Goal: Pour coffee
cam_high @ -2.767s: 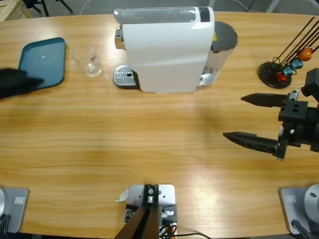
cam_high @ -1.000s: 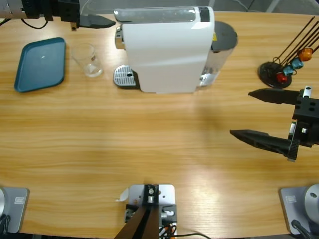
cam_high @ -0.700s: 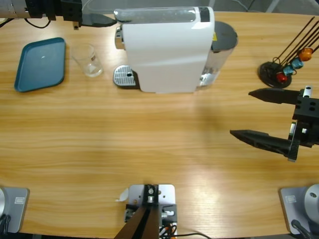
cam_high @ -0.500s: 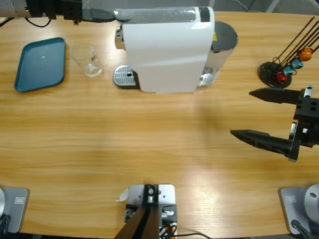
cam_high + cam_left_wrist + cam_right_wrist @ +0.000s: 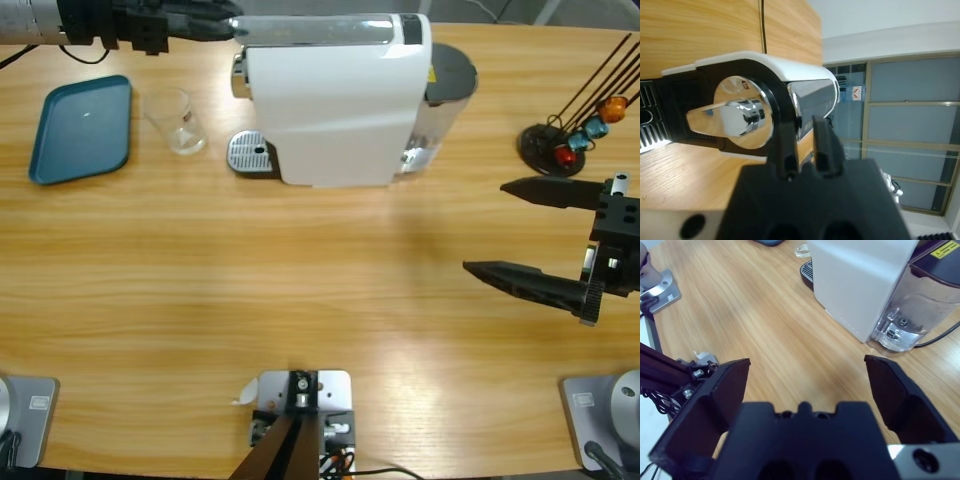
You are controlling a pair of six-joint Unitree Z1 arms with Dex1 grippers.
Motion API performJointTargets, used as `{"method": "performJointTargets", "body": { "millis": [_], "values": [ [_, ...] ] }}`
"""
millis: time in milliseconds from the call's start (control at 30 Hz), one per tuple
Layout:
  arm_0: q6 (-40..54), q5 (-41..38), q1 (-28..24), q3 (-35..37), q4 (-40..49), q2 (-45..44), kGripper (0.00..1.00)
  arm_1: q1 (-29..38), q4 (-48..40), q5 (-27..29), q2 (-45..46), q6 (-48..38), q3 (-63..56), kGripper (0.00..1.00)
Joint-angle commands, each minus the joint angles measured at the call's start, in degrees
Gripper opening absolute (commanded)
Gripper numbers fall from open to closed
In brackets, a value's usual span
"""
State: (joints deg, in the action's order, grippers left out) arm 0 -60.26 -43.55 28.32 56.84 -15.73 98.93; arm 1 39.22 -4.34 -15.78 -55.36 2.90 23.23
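The white coffee machine (image 5: 335, 95) stands at the back middle of the table, with a chrome lever (image 5: 310, 30) along its top. My left gripper (image 5: 228, 22) comes in from the upper left. Its jaws are pressed close together at the lever's left end. In the left wrist view the left gripper (image 5: 803, 125) sits just beside the machine's round chrome front (image 5: 735, 117). An empty clear glass (image 5: 178, 122) stands left of the drip tray (image 5: 250, 153). My right gripper (image 5: 487, 227) hovers open and empty over the table at the right.
A teal tray (image 5: 82, 128) lies at the far left. A capsule stand (image 5: 570, 135) with coloured capsules sits at the back right. The machine's water tank (image 5: 920, 300) with its cable faces the right gripper.
The left arm swung from beside the teal tray to the back edge and slid right until its jaws reached the lever. The right gripper drifted slightly right and has since held still.
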Motion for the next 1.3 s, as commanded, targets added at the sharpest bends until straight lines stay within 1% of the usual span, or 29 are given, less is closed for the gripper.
{"method": "performJointTargets", "body": {
  "millis": [33,467,700,800,867,967,1000,1033,1067,1100,1133,1200,1267,1300],
  "values": [
    [1.0,0.7,1.0,-1.6,-1.7,-1.8,0.000,0.5,-0.3,1.2,1.0,0.6,-2.3,1.000],
    [0.6,1.8,0.7,-1.6,-0.1,-8.6,0.000,0.5,-0.3,1.5,1.0,0.6,-2.3,1.000],
    [0.5,1.7,1.4,0.1,-0.6,-6.0,0.000,0.5,-0.3,1.5,1.1,0.6,-2.4,1.000],
    [0.9,2.1,1.5,0.6,-0.5,-6.2,0.000,0.5,-0.3,1.5,1.2,0.6,-2.4,1.000],
    [3.8,3.5,1.5,1.1,2.3,-7.8,0.000,0.5,-0.3,1.7,1.2,0.6,-2.4,1.000],
    [12.7,10.7,1.5,1.9,13.0,-13.6,0.000,0.5,-0.3,1.9,1.1,0.6,-2.4,1.000],
    [16.7,14.6,2.0,2.5,17.4,-15.9,0.195,0.5,-0.3,2.0,1.1,0.6,-2.4,1.000],
    [21.3,19.6,2.8,3.9,22.9,-18.3,0.539,0.5,-0.3,2.3,1.0,0.6,-2.4,1.000],
    [26.1,25.4,4.0,5.9,28.9,-20.4,0.687,0.5,-0.3,2.6,1.0,0.6,-2.4,1.000],
    [30.7,32.2,5.8,7.6,34.2,-22.3,0.800,0.5,-0.3,3.0,1.1,0.4,-2.3,1.000],
    [35.4,40.1,8.2,8.6,38.6,-24.6,0.876,0.5,-0.1,3.4,1.2,0.0,-2.3,1.000],
    [42.4,50.3,10.8,7.9,42.2,-28.8,0.906,0.5,1.0,4.7,1.4,-1.6,-1.9,1.000],
    [46.6,55.4,12.7,5.1,43.0,-33.5,0.913,0.5,5.7,6.0,1.0,-5.3,0.5,1.000],
    [47.7,56.3,12.8,3.1,43.0,-35.8,0.914,0.5,11.4,6.7,1.2,-7.2,3.5,1.000]
  ]
}}
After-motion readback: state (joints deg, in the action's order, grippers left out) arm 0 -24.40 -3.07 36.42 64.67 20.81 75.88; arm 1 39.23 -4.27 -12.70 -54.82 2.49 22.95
